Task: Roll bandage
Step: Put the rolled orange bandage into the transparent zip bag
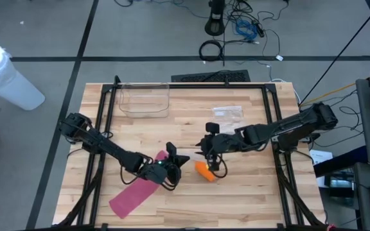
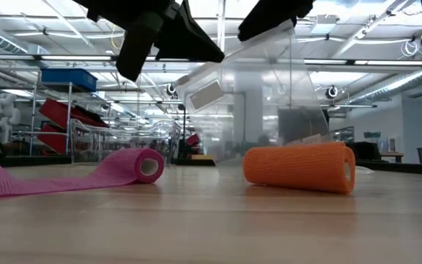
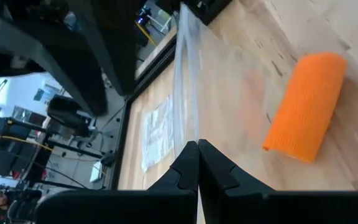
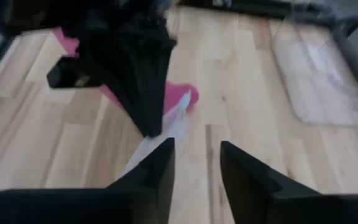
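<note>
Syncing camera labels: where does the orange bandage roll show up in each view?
High view: orange bandage roll lies just below centre, under the right pincer.
Low view: right of centre, lying on the table.
Left wrist view: upper right, on the wood.
Right wrist view: not in it.
Shared landmark: the clear plastic container, also in the low and right wrist views.

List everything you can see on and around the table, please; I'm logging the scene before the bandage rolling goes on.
orange bandage roll: one, orange, fully rolled, table centre, under the right tool
pink bandage: one, pink, partly unrolled strip on the table's left half
clear plastic bin: one, transparent, back of the table
clear packet: one, transparent, back right of centre
table: one, light wood
left tool: one, dark, shut, above the pink bandage's rolled end
right tool: one, dark, open, over the orange roll
</note>
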Motion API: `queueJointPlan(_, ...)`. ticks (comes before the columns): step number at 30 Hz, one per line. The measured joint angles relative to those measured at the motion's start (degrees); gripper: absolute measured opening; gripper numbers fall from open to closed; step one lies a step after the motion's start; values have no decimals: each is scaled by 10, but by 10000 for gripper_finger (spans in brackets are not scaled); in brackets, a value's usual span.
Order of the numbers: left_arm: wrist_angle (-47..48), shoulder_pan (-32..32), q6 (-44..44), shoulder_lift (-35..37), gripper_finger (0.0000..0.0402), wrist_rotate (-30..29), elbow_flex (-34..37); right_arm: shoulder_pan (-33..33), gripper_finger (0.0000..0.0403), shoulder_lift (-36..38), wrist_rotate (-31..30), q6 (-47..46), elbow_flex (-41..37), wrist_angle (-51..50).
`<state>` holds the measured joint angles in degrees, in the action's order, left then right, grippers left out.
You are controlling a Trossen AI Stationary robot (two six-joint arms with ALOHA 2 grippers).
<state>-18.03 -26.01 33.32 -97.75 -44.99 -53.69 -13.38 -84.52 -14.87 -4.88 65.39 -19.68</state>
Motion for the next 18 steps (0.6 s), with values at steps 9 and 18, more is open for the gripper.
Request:
queueJointPlan(9,17,19,-12,-4,0,1,0,13,160,-26,35,-26,0,-5)
queueJointPlan(18,20,31,-16,-19,0,9,0,22,147,-34,48,-33,0,11)
